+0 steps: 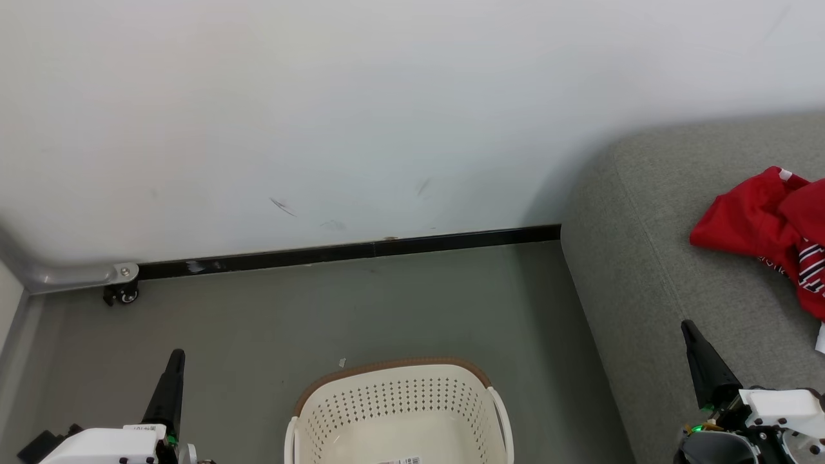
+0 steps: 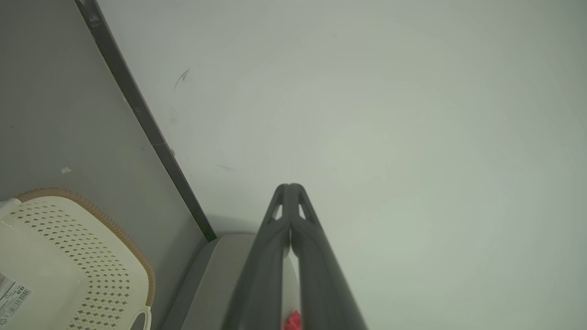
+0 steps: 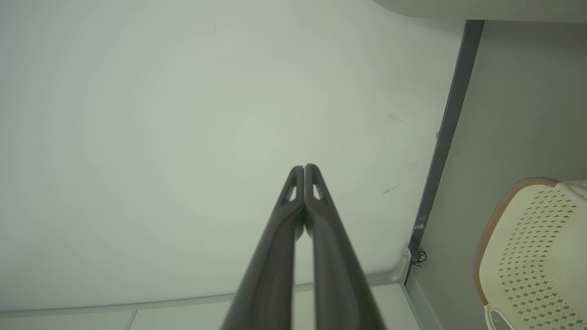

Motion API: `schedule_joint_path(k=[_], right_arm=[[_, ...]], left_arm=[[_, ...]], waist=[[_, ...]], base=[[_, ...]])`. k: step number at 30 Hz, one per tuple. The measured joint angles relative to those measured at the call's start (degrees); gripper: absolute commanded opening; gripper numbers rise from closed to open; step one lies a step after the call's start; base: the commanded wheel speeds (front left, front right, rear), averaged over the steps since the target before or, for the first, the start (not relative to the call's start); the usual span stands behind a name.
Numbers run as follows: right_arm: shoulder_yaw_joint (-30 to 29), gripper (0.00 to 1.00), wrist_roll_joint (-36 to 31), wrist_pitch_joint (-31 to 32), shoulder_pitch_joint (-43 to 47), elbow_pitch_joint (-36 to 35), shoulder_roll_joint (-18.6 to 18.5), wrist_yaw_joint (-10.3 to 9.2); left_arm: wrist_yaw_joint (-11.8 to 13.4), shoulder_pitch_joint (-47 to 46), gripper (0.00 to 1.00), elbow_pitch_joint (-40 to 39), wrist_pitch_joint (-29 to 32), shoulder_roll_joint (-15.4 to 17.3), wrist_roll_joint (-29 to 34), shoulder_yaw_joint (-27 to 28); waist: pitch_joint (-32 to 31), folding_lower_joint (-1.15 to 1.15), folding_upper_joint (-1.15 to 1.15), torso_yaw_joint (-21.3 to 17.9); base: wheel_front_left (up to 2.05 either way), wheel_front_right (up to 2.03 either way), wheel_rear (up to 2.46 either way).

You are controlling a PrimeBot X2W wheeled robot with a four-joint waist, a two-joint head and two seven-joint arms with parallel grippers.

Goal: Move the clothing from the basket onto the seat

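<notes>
both grippers first, closest to me: left gripper low left, right gripper low right, each w/ its two dark fingers pressed together and nothing between them. wrist views agree: tips meet, no cloth pinched.

next out, the basket sits on the floor btwn my arms. what i can see of its inside is bare apart from a barcode label. its near end is cut off by the frame, so i cant rule out a piece down there. right gripper hangs over the edge of the seat. the clothing lies further back on the seat, a crumpled red heap w/ striped trim, running out of frame on the right.

my read: job looks about done. risks from here:
- swinging the right arm across the seat could snag the heap & drag it toward the edge
- bringing the left arm in could knock the light basket
- calling it finished w/o checking the basket's hidden end

surface & room: grey-green floor, smooth, w/ one small white scrap just behind the basket. black skirting runs along a pale wall w/ a few dark scuffs. far left, a small caster sits under a metal rail.
</notes>
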Motion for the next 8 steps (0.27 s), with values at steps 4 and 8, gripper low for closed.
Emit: schedule_joint_path(k=[4, 8], right_arm=[[0.0, 0.00, 0.0, 0.0, 0.0, 0.0, 0.0, 0.00], [0.0, 0.00, 0.0, 0.0, 0.0, 0.0, 0.0, 0.00]], left_arm=[[0.0, 0.0, 0.00, 0.0, 0.0, 0.0, 0.0, 0.0], [0.0, 0.0, 0.00, 0.0, 0.0, 0.0, 0.0, 0.0]], waist=[[0.0, 0.00, 0.00, 0.0], [0.0, 0.00, 0.00, 0.0]], base=[[0.00, 0.00, 0.00], [0.00, 0.00, 0.00]])
